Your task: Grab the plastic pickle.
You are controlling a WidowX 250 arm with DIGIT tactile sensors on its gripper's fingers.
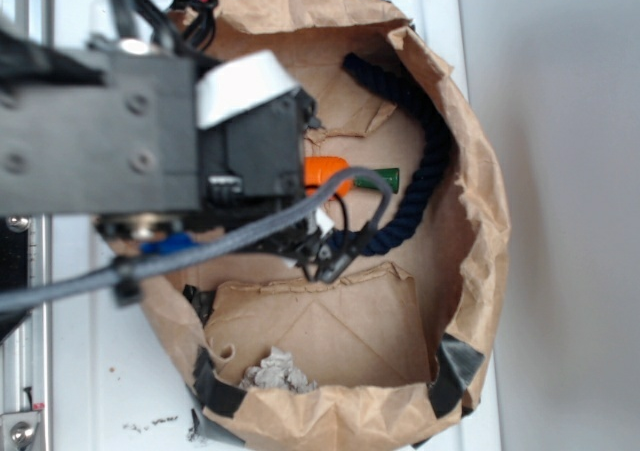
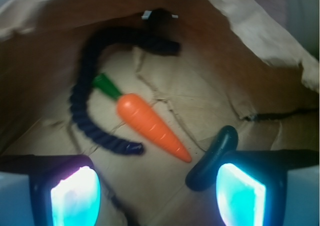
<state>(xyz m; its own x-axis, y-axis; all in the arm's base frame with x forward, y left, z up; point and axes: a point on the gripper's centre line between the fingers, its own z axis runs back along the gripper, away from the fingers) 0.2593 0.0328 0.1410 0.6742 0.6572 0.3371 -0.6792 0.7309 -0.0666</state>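
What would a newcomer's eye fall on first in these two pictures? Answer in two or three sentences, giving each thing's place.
First, the bright orange carrot lying diagonally on the floor of the brown paper bag, with the dark navy rope curling around its green stem end. Next, the two glowing fingertips of the gripper at the wrist view's bottom edge, standing apart. The dark green plastic pickle lies just beside the right-hand pad.

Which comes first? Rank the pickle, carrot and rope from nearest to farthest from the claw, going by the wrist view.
1. Pickle: on the bag floor below the right-hand finger of the claw.
2. Carrot: centre, tip pointing toward the claw.
3. Rope: left, curling to the back; its near end rivals the carrot.
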